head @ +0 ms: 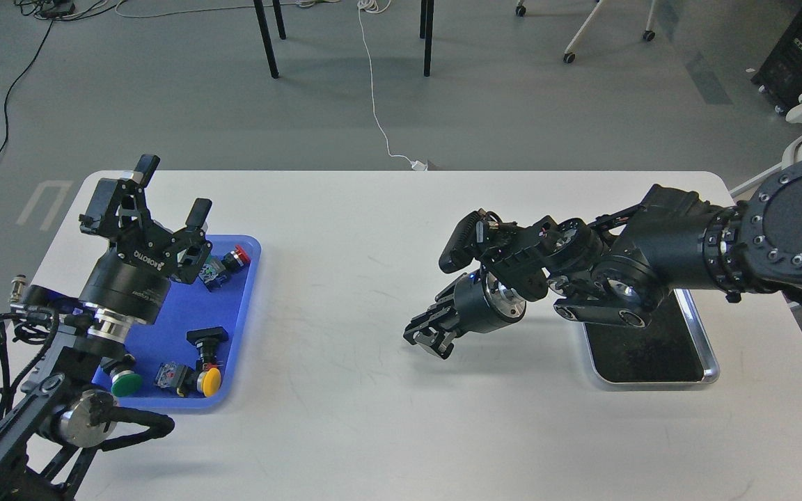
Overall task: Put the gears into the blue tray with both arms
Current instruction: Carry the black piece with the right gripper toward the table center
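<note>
The blue tray (248,299) lies at the table's left and holds capped push buttons. No gears show; any gear is hidden or too small to make out. My left gripper (173,189) hovers open over the tray's far end, fingers pointing up and away, nothing between them. My right gripper (427,339) hangs low over the bare table middle, well left of the metal tray (711,363), pointing down-left. Its dark fingers are drawn together, and I cannot see whether anything sits between them.
Red (237,256), black (207,339), yellow (211,380) and green (126,383) push buttons lie in the blue tray. My right arm covers much of the metal tray's black mat (645,355). White tabletop (345,390) stretches between the trays. Chair legs and cables are on the floor beyond.
</note>
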Tool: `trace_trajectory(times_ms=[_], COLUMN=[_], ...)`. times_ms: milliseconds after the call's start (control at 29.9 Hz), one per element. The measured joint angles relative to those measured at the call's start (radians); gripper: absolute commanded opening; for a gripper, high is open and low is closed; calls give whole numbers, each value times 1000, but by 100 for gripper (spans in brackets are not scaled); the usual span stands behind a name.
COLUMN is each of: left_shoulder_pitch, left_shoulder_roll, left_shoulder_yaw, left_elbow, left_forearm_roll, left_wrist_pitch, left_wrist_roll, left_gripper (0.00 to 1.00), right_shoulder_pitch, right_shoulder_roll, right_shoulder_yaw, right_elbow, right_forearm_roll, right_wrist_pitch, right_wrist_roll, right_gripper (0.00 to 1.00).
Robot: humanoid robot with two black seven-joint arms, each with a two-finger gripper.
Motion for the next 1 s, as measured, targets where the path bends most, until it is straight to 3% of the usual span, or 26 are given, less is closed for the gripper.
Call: trace_trajectory(times_ms=[803,1003], left_shoulder_pitch=[20,24], left_shoulder_roll=[2,2], left_shoulder_yaw=[-7,-8], left_elbow=[-18,-18], left_forearm_roll=[0,0], left_wrist_pitch=[0,0], left_wrist_roll=[0,0], left_gripper=[98,98], right_shoulder_pitch=[-44,-50], right_shoulder_roll=[1,1], right_shoulder_yaw=[-32,-32], right_elbow=[-40,-39], right_forearm_roll=[1,2], right_wrist_pitch=[-41,-41], right_wrist_roll=[0,0], right_gripper=[24,50])
